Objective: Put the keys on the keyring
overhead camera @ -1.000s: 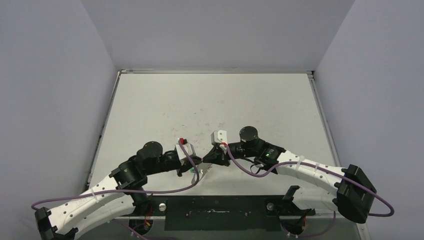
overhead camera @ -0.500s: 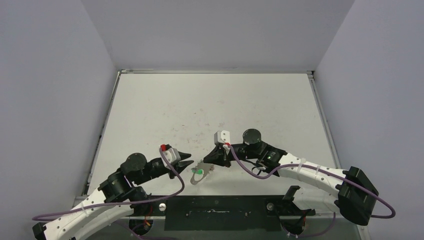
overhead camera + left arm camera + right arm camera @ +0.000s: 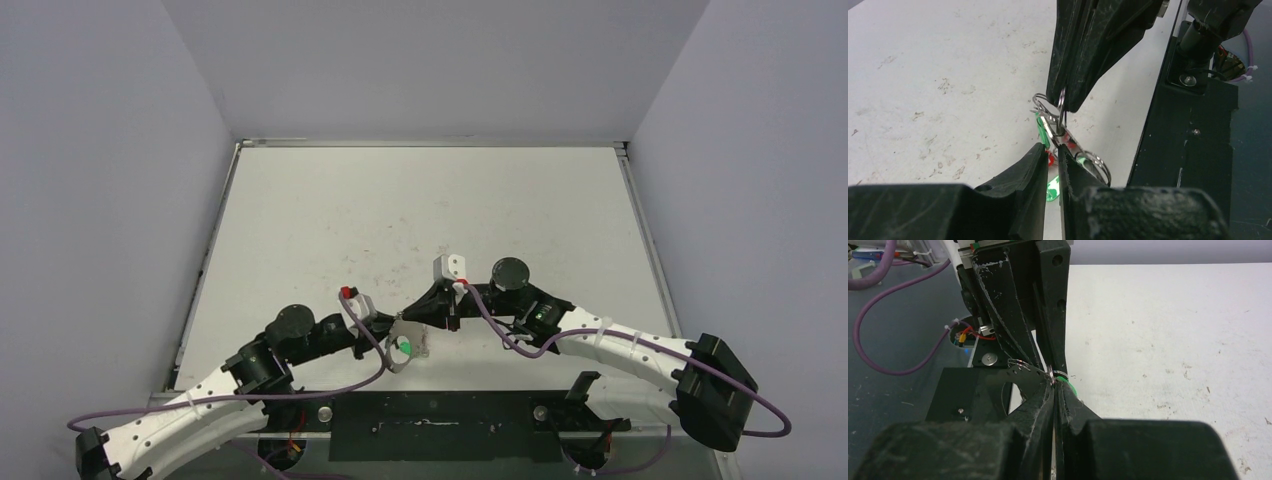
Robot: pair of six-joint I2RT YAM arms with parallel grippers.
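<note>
Since the right gripper is clamped hard on the rim of the keyring, down by the front edge of the table, I'd say the trick now is holding that hoop dead steady while the left gripper does the fiddly bit; small nudges, no yanking, line up with one wire loop; left jaws are just a sliver apart, right up against the metal beside the green-tagged key; can't tell if they're actually pinching anything.
</note>
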